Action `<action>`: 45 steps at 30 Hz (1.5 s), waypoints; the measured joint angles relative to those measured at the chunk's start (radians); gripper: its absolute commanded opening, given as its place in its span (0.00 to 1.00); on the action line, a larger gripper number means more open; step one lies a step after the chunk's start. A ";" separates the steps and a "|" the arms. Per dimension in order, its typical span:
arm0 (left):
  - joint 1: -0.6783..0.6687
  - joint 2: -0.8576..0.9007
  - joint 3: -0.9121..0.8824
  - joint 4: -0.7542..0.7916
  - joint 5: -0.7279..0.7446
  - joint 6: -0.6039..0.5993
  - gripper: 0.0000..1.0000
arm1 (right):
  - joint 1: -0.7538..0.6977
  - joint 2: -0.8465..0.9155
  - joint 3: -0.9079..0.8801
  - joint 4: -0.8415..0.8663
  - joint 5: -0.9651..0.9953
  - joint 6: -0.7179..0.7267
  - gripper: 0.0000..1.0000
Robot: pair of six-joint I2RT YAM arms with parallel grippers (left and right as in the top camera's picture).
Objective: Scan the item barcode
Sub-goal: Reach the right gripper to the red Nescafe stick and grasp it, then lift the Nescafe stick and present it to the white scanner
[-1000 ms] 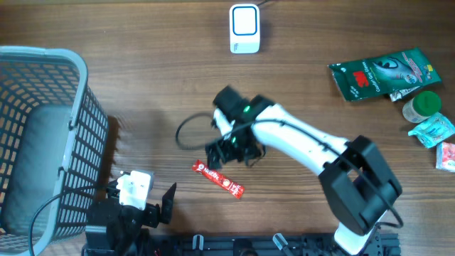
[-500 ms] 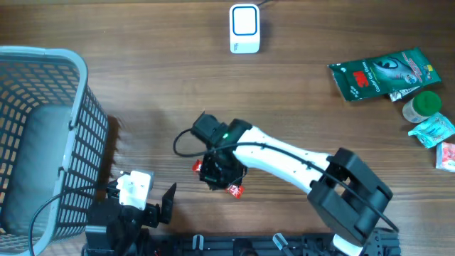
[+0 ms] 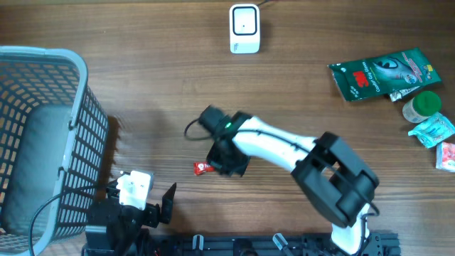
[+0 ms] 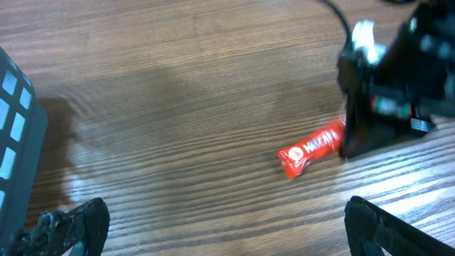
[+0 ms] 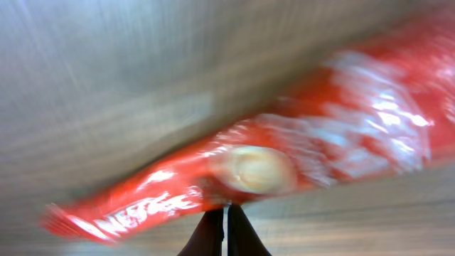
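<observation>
The item is a red stick packet (image 3: 202,168) with white lettering, lying on the wooden table; only its left end shows in the overhead view. In the left wrist view the red packet (image 4: 311,148) runs under the right gripper (image 4: 355,135). My right gripper (image 3: 226,161) is shut beside the packet; its wrist view shows the blurred packet (image 5: 284,167) just above the pressed-together fingertips (image 5: 222,229). The white scanner (image 3: 244,28) stands at the far middle. My left gripper (image 3: 142,198) waits open at the near left edge, holding nothing (image 4: 227,227).
A grey mesh basket (image 3: 78,128) fills the left side. At the far right lie a green pouch (image 3: 380,73), a green-capped jar (image 3: 424,105) and small packets (image 3: 434,130). A black cable (image 3: 190,128) loops by the right arm.
The right gripper came down to the packet and shut beside it. The packet has turned, and most of it is now under the gripper. The left arm has not moved.
</observation>
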 measured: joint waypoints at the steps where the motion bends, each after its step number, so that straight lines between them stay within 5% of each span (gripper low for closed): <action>1: 0.000 0.000 0.000 0.000 0.000 0.000 1.00 | -0.052 0.000 0.002 0.010 0.006 -0.038 0.06; 4: 0.000 0.000 0.000 0.000 0.000 0.000 1.00 | -0.188 0.000 0.005 0.032 0.007 -0.200 0.08; 6: 0.000 0.000 0.000 0.000 0.000 0.000 1.00 | -0.264 0.000 0.005 0.032 -0.010 -0.288 0.22; 8: 0.000 0.000 0.000 0.000 0.000 0.000 1.00 | -0.288 0.000 0.005 0.032 -0.055 -0.329 0.24; 13: 0.000 0.000 0.000 0.000 0.000 0.000 1.00 | -0.235 0.002 0.004 -0.022 -0.143 -0.208 0.22; 14: 0.000 0.000 0.000 0.000 0.000 0.000 1.00 | -0.225 0.000 0.004 -0.023 -0.151 -0.169 0.35; 16: 0.000 0.000 0.000 0.000 0.000 0.000 1.00 | -0.211 -0.021 0.003 -0.008 -0.160 -0.105 0.81; 18: 0.000 0.000 0.000 0.000 0.000 0.000 1.00 | -0.192 -0.050 0.003 0.046 -0.141 -0.069 0.85; 22: 0.000 0.000 0.000 0.000 0.000 0.000 1.00 | -0.121 -0.058 0.002 0.068 -0.042 0.026 0.72; 29: 0.000 0.000 0.000 0.000 0.000 0.000 1.00 | -0.003 -0.010 0.013 0.140 0.058 0.183 0.68; 33: 0.000 0.000 0.000 0.000 0.000 0.000 1.00 | -0.020 0.023 0.042 0.097 0.042 0.224 0.06; 39: 0.000 0.000 0.000 0.000 0.000 0.000 1.00 | -0.037 0.030 0.045 0.068 0.025 0.201 0.05; 45: 0.000 0.000 0.000 0.000 0.000 0.000 1.00 | -0.098 -0.023 0.041 0.060 0.084 -0.060 0.04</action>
